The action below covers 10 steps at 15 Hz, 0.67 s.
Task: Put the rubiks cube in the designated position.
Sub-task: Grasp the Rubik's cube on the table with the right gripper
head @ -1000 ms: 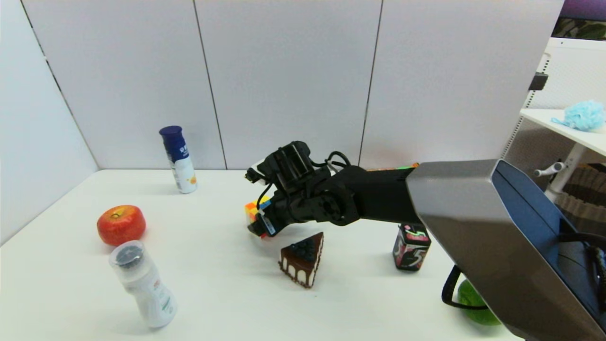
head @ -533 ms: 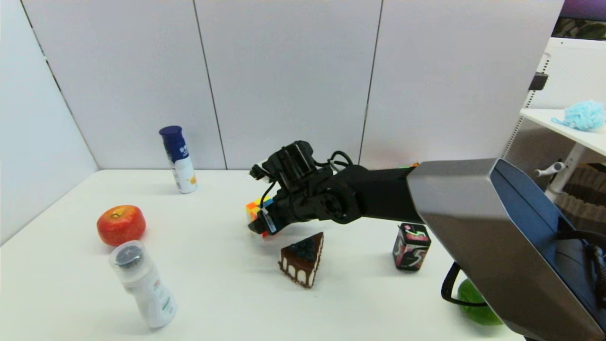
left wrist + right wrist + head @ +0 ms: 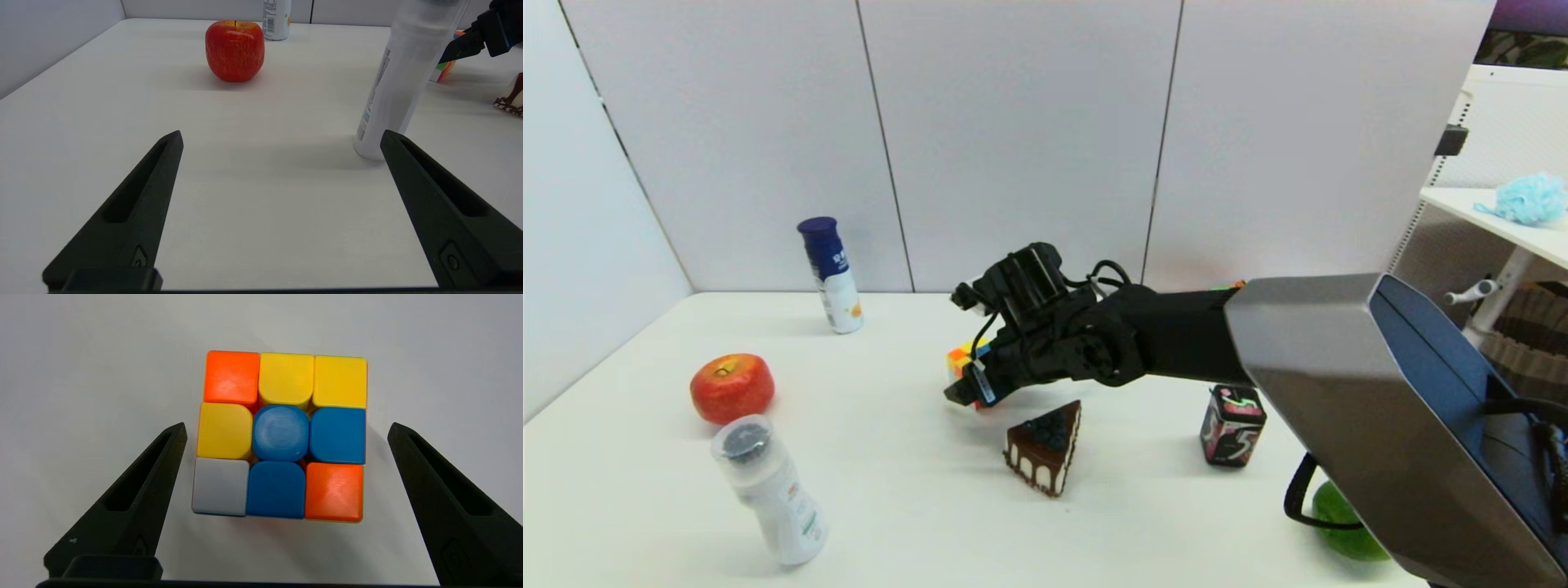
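White tabletop [image 3: 898, 490] carries everything here, and the long right arm reaches out over its middle. The right claw [image 3: 286, 428] hangs directly above the cube [image 3: 281, 435], its two fingers spread wide on either side of it, with a gap between each finger and the cube's sides. Nothing is gripped.

The left claw [image 3: 282, 139] sits low over the near left part of the tabletop, also spread wide and empty, apparently idle, with a white bottle [image 3: 402, 77] just beside one finger.

Around the cube stand smaller things: an apple [image 3: 732, 387] and a blue-capped bottle [image 3: 831, 273] well to the robot's left, a cake slice [image 3: 1045, 447] just in front, and a black-and-pink box [image 3: 1232, 425] off to the right.

The cube [image 3: 962, 359] rests on the tabletop near the middle, blue centre square facing up. By my judgement the task is at one of its ends: either the grasp is about to happen or the cube is already set down. No marker shows the target spot, so I cannot tell which.
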### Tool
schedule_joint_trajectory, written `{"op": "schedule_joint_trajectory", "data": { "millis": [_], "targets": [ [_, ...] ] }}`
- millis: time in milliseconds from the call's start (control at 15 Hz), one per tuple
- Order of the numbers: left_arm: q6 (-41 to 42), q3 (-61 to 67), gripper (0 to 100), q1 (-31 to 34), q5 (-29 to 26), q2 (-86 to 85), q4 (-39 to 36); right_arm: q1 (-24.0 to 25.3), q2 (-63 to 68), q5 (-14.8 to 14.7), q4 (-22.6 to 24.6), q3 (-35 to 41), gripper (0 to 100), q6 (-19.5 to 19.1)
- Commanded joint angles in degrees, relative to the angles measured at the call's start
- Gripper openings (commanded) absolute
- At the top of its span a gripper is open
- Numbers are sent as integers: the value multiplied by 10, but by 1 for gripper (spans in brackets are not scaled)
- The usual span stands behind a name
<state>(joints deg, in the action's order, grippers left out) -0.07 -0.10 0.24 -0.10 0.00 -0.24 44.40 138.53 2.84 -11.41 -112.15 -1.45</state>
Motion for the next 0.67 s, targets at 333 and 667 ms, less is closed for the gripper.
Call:
{"op": "schedule_joint_trajectory", "data": {
  "millis": [333,667],
  "targets": [
    [0,0,100,0,0,1,1,3,-1,1,-2,0,0,0],
    [0,0,100,0,0,1,1,3,-10,9,-7,1,0,10]
  ]
}}
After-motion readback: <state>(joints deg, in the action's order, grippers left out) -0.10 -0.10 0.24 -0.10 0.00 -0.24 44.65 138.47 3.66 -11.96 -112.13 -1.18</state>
